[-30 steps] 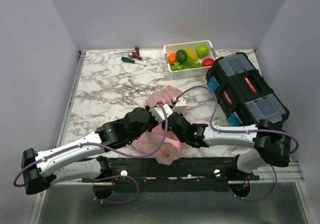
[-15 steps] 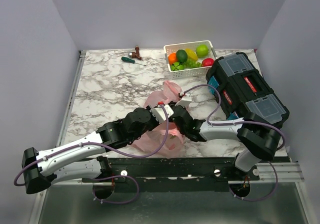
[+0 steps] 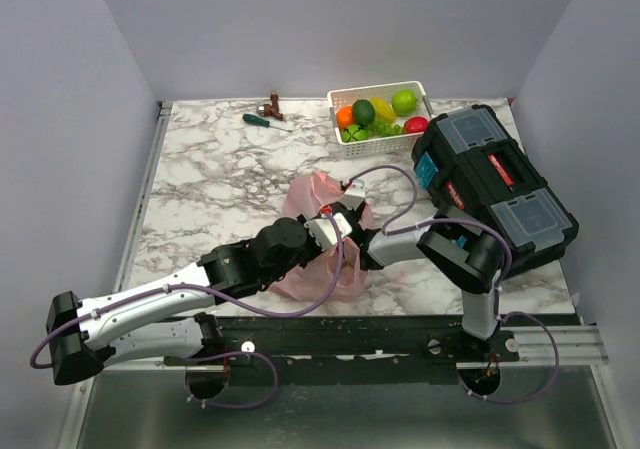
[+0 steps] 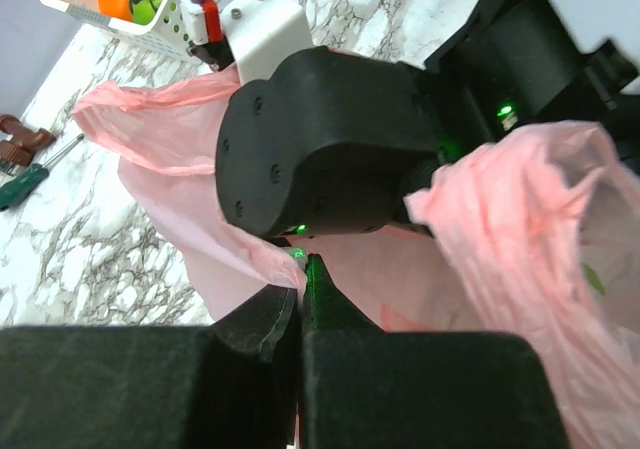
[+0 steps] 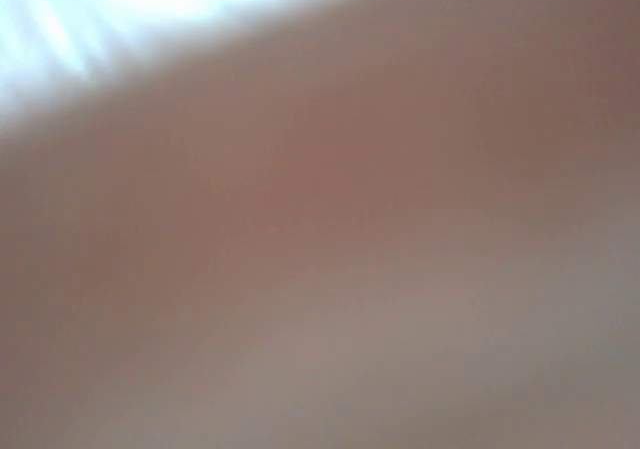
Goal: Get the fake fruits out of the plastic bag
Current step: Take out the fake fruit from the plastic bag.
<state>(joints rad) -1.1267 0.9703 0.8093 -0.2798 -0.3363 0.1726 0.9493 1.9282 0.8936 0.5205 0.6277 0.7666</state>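
The marble table carries a crumpled pink bag near its front middle. Toward the far edge stand a white basket and, to its left, a screwdriver with a small brown object just beyond it. A black toolbox lies along the right side, close to the basket.

Plastic bag at centre of table. Basket holding fake fruits at 1 o'clock; toolbox at 3 o'clock; screwdriver at 11 o'clock.
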